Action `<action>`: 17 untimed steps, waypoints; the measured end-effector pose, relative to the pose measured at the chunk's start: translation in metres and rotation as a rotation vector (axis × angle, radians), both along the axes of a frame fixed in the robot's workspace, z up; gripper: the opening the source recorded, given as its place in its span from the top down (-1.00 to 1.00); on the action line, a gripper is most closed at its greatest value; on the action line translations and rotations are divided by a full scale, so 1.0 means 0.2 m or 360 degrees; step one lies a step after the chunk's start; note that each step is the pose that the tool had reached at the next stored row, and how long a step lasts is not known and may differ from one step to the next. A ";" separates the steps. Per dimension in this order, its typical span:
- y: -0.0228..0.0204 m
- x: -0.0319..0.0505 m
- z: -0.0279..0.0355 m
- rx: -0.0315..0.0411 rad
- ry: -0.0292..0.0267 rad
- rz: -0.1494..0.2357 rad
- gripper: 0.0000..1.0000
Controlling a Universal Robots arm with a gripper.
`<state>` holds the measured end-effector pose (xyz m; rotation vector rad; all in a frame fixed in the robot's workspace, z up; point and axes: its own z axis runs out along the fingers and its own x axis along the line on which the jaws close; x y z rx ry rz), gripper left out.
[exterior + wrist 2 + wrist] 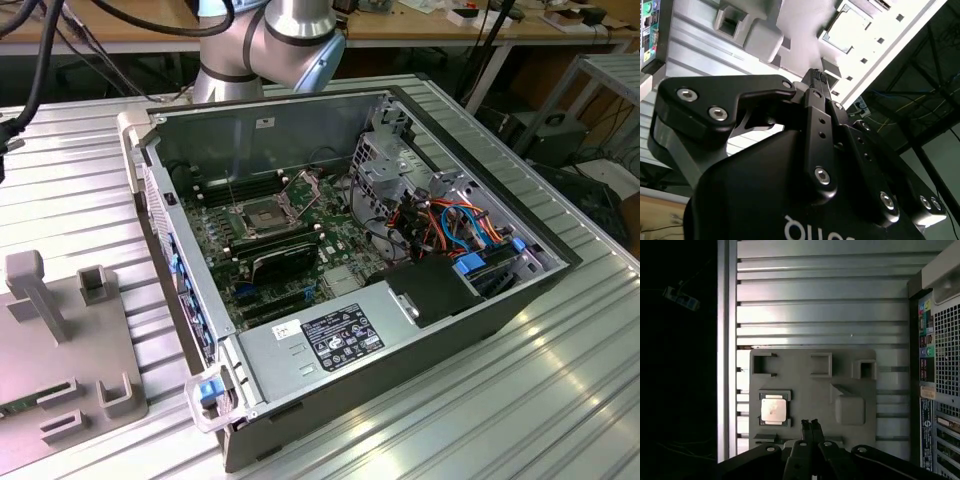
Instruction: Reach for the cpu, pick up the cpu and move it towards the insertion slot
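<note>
First wrist view: flat tan-gold square cpu (773,409) lies near, offset sideways from the black gripper (810,424) (not beneath). Jaws closed, empty.

The arm (265,45) is stout brushed silver metal with rounded grey joints, one capped in pale blue. The gripper (817,76) is matt black all over, with chunky linkage bars and a rounded body with white lettering. Bright silver hex screws (822,174) sit at each pivot. Its two slim fingers (804,426) have ribbed black tips.
</note>
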<state>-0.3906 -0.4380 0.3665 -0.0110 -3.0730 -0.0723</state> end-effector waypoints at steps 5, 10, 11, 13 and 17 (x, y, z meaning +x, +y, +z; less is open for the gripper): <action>-0.004 -0.205 -0.006 0.0006 -0.00002 0.0000 0.79; -0.006 -0.284 -0.010 0.0007 -0.00002 0.0000 0.79; -0.006 -0.300 -0.010 0.0007 -0.00003 0.0000 0.79; -0.006 -0.300 -0.010 0.0007 -0.00005 0.0001 0.79; -0.006 -0.300 -0.010 0.0007 -0.00005 0.0002 0.79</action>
